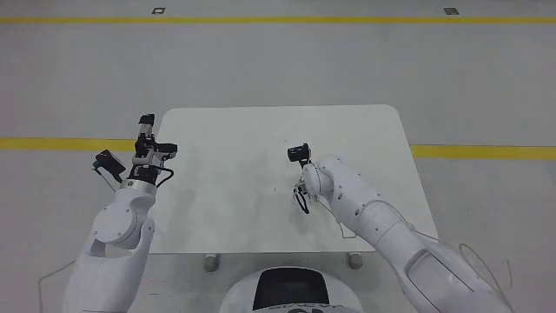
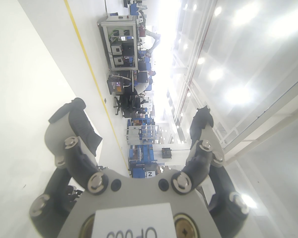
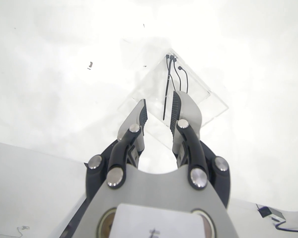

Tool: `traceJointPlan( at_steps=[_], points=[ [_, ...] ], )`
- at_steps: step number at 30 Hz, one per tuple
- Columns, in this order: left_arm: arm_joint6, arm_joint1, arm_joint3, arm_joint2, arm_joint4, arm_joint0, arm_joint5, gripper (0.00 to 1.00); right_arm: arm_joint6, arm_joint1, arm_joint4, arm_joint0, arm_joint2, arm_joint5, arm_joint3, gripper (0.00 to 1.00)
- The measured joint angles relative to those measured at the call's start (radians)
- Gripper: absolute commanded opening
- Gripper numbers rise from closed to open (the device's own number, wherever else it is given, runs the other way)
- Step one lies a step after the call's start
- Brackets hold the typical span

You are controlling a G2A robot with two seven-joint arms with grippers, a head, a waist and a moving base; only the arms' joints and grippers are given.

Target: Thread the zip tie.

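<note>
Top view: your right hand [image 1: 301,200] hangs over the middle of the bench [image 1: 226,139], and your left hand [image 1: 155,139] is at its edge. Left wrist view: the left hand [image 2: 139,122] is spread and empty. Right wrist view: the right hand [image 3: 159,105], only partly open, is over the zip tie [image 3: 167,87] in a clear tray [image 3: 213,100]. Pickup appears to be the current step, so lower the hand and pinch one tie.

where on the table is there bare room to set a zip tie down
Bare: the wide stretch of table between the left gripper and the right gripper, and the strip along the table's far edge. Crowded: under the right gripper, where the clear tray holds the zip ties.
</note>
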Motion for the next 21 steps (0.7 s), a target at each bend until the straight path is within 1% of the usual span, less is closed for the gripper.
traceJointPlan(
  at_steps=[4, 7, 9, 10, 21],
  points=[
    [0.000, 0.000, 0.000, 0.000, 0.000, 0.000, 0.000, 1.00, -0.009, -0.006, 0.001, 0.004, -0.001, 0.000, 0.017, 0.24],
    [0.000, 0.000, 0.000, 0.000, 0.000, 0.000, 0.000, 1.00, -0.014, -0.011, 0.001, 0.008, -0.002, 0.000, 0.029, 0.20],
    [0.000, 0.000, 0.000, 0.000, 0.000, 0.000, 0.000, 1.00, -0.017, -0.014, 0.002, 0.011, -0.003, 0.000, 0.039, 0.20],
    [0.000, 0.000, 0.000, 0.000, 0.000, 0.000, 0.000, 1.00, -0.020, -0.016, 0.003, 0.013, -0.003, 0.000, 0.046, 0.22],
    [0.000, 0.000, 0.000, 0.000, 0.000, 0.000, 0.000, 1.00, -0.061, -0.039, 0.015, 0.032, -0.011, -0.004, 0.112, 0.22]
  ],
)
